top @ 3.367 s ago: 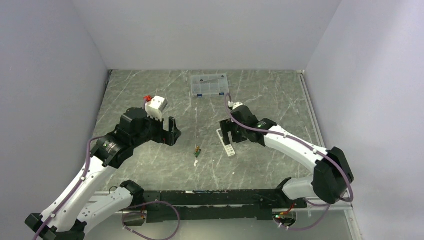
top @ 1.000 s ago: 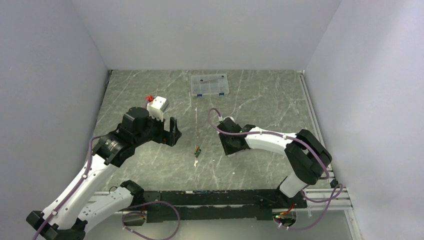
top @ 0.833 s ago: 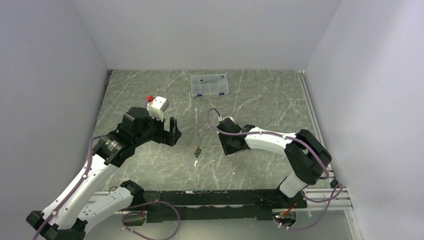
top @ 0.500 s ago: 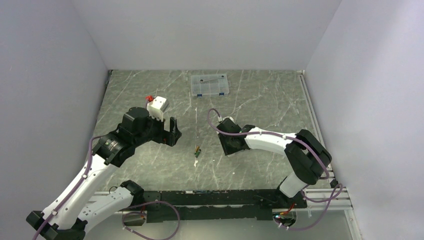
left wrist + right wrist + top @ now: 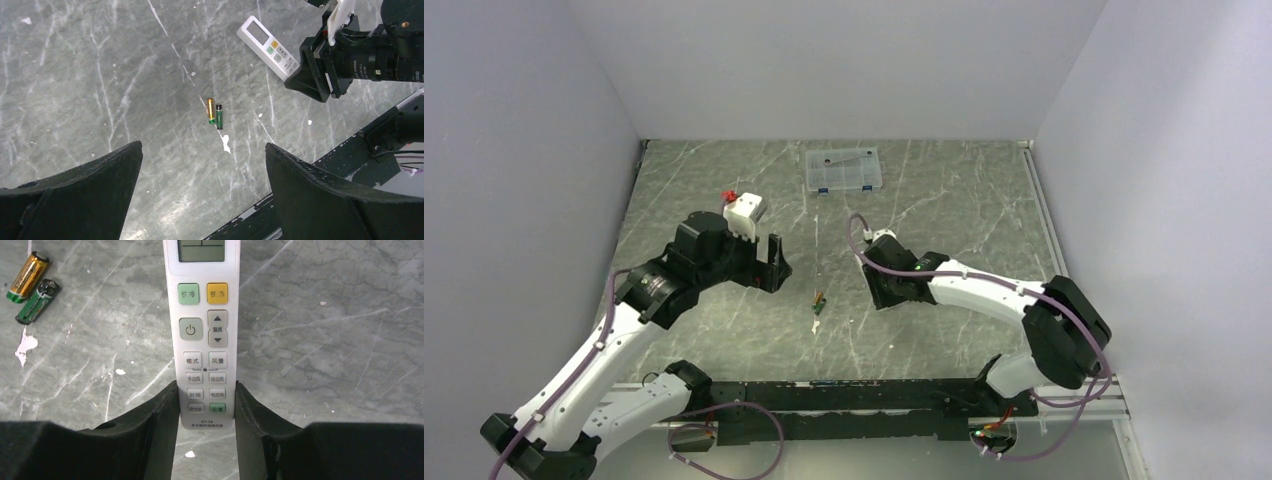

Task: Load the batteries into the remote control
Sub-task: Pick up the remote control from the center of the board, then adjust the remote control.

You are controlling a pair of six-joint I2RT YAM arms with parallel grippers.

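right pincer (image 5: 206, 402) clamps the lower end of the remote control (image 5: 202, 340), buttons up. batteries (image 5: 31, 287) lie side by side on the surface (image 5: 320, 340), upper left. left pincer (image 5: 202, 160) hangs spread wide. clear box (image 5: 844, 170), top centre: contents unclear.

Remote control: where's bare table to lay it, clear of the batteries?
Bare marble between the right gripper and the clear box, and on the remote control's side away from the batteries. Crowded on its left, where both batteries lie.
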